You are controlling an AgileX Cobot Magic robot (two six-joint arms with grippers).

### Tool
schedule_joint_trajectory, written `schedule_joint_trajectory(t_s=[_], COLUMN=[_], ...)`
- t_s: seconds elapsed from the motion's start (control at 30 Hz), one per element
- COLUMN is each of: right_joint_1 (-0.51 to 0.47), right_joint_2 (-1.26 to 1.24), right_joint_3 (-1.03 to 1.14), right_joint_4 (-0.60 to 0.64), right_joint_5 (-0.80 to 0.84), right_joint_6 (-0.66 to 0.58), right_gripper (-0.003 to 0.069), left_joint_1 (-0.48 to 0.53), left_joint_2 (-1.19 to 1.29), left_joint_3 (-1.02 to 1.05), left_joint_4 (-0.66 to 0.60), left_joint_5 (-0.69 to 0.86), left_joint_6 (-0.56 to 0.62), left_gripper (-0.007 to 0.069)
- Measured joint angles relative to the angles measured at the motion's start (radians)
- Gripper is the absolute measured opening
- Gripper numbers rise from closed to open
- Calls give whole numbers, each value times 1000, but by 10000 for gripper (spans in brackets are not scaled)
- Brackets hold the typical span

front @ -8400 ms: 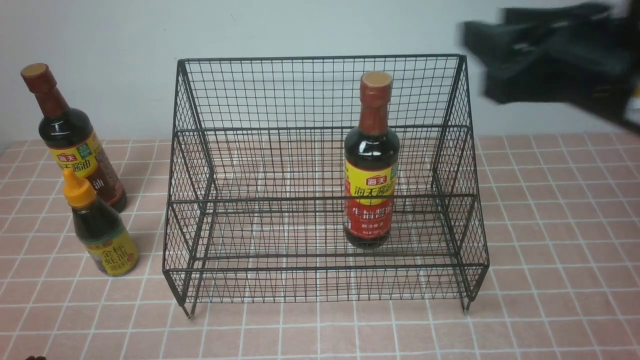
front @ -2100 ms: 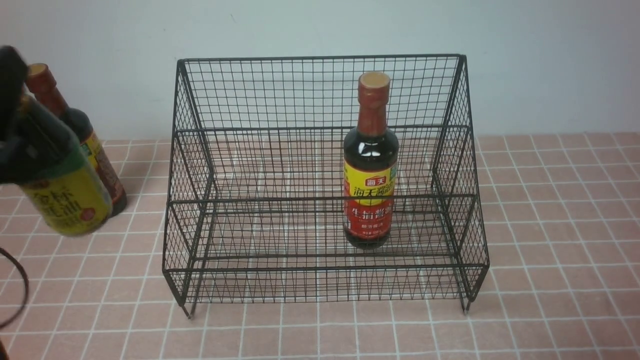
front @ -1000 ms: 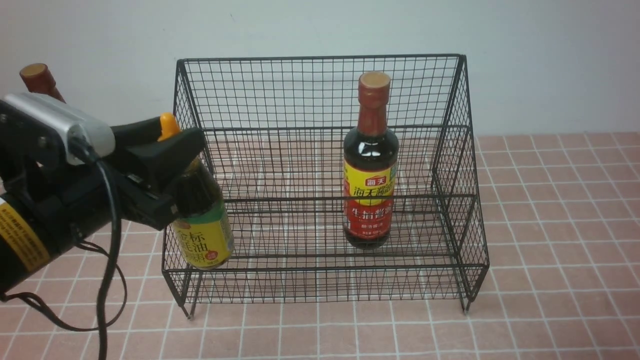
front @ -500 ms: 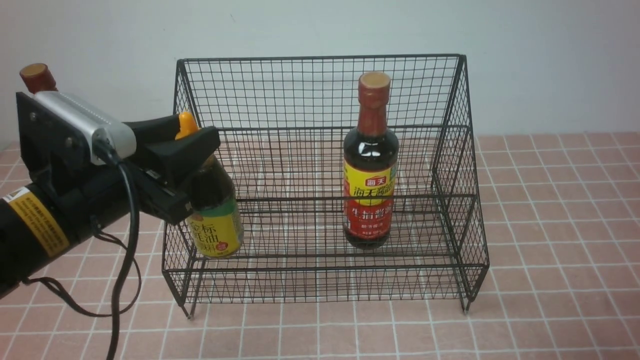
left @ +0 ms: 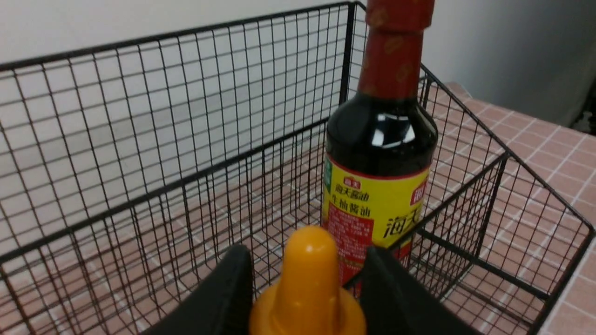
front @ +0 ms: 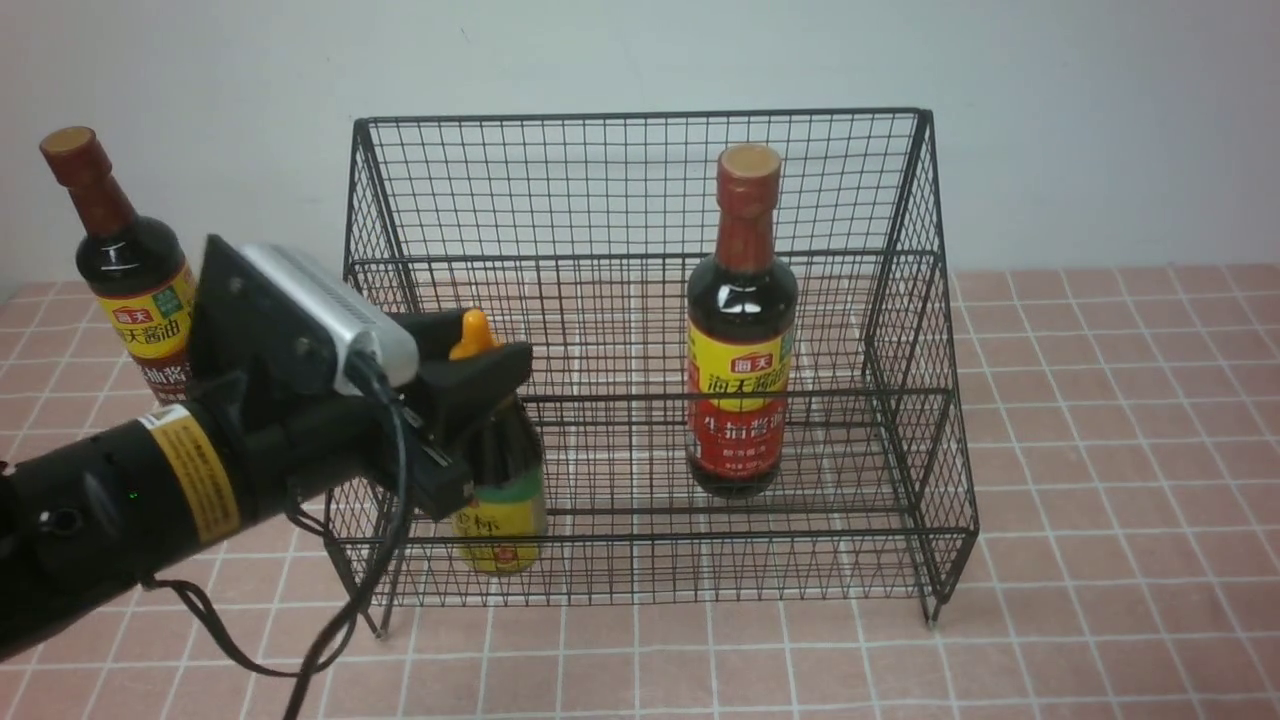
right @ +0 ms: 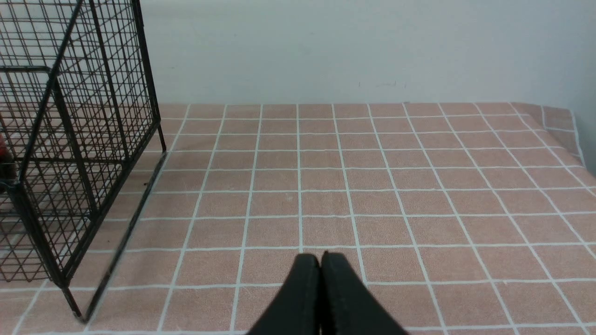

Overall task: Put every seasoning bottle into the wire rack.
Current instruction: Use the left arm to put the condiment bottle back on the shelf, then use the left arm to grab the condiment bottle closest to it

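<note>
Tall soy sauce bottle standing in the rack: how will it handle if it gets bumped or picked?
The tall bottle looks rigid and smooth, so a loose grip on its body might slide. Dark sauce appears to reach the shoulder, so probably heavy for its size. Narrow round base, long neck: a push up high would likely tip it.

Short orange-capped bottle (front: 505,520), tall red-capped bottle (front: 742,370) upright in black wire rack (front: 640,398)

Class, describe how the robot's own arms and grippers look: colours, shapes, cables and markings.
The left arm is black and rounded, with a yellow label band, a silver-grey bar near the wrist and dangling black cables. The left gripper has chunky black fingers. The right gripper shows dark, tapering fingertips.
</note>
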Motion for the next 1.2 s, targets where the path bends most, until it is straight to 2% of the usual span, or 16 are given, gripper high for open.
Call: schedule_joint_trajectory(t_s=[0.17,0.33,0.5,0.6,0.7,0.83,0.93,0.97,1.03,1.07,1.1,1.2], right_joint_1=[0,0,0,0,0,0,0,0,0,0,0,0], right_joint_2=[0,0,0,0,0,0,0,0,0,0,0,0], right_joint_3=[0,0,0,0,0,0,0,0,0,0,0,0], right_joint_4=[0,0,0,0,0,0,0,0,0,0,0,0], right_joint_5=[0,0,0,0,0,0,0,0,0,0,0,0], right_joint_6=[0,0,0,0,0,0,0,0,0,0,0,0], right_gripper=[-10,-10,-10,-10,-10,-10,-10,-10,-10,-10,-10,-10], left_joint_1=[-11,-12,-13,-13,-13,-13,-13,-13,-13,-13,-13,-5], left_joint_2=[15,15,-13,-41,-113,-184,-218,-220,-227,-227,-228,-228], left_joint_3=[-2,-6,-9,-20,-68,-136,-192,-198,-229,-233,-253,-288], left_joint_4=[-1,-17,-51,-63,-67,-83,-96,-98,-102,-102,-95,-83], left_joint_5=[94,119,150,212,376,637,862,885,968,977,1010,1054], left_joint_6=[-11,-52,-91,-91,-88,-88,-88,-88,-87,-87,-87,-95], left_gripper=[269,281,419,444,442,365,233,224,104,85,28,1])
